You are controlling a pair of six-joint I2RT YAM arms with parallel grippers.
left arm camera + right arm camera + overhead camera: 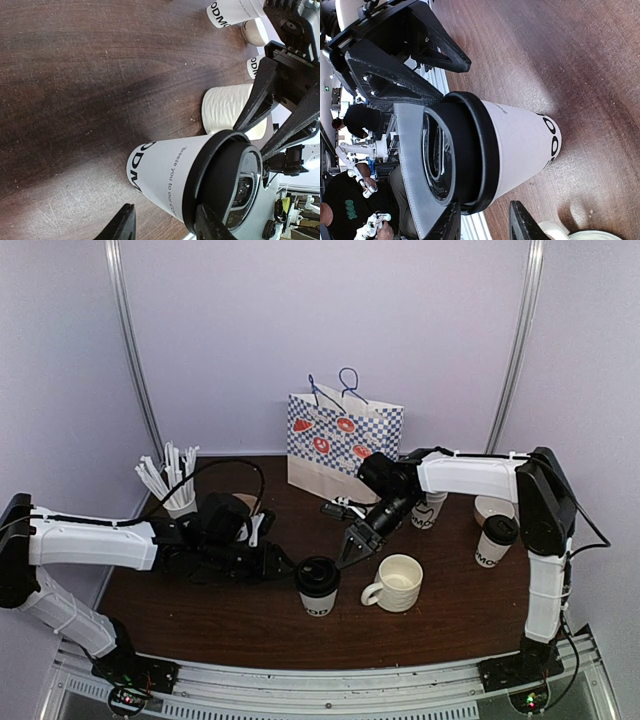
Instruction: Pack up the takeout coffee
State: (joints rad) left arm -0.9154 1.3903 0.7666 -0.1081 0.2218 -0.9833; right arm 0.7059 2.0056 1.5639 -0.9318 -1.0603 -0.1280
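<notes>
One takeout coffee cup (318, 587), white with black lettering and a black lid, stands upright at the table's front centre. It also shows in the left wrist view (175, 172) and the right wrist view (520, 145). My left gripper (288, 566) is open just left of it, and its fingers (212, 225) reach the cup's side without closing on it. My right gripper (350, 550) is open just above and right of the lid; the cup lies past its fingertips (451, 224). A second lidded cup (495, 540) stands at the right.
A white ceramic mug (397, 583) stands right beside the near cup. A blue-checked paper bag (343, 445) stands at the back centre. Lidless paper cups (428, 510) and a small bowl (492, 507) stand at the right. A holder of white sticks (175, 485) stands at the back left.
</notes>
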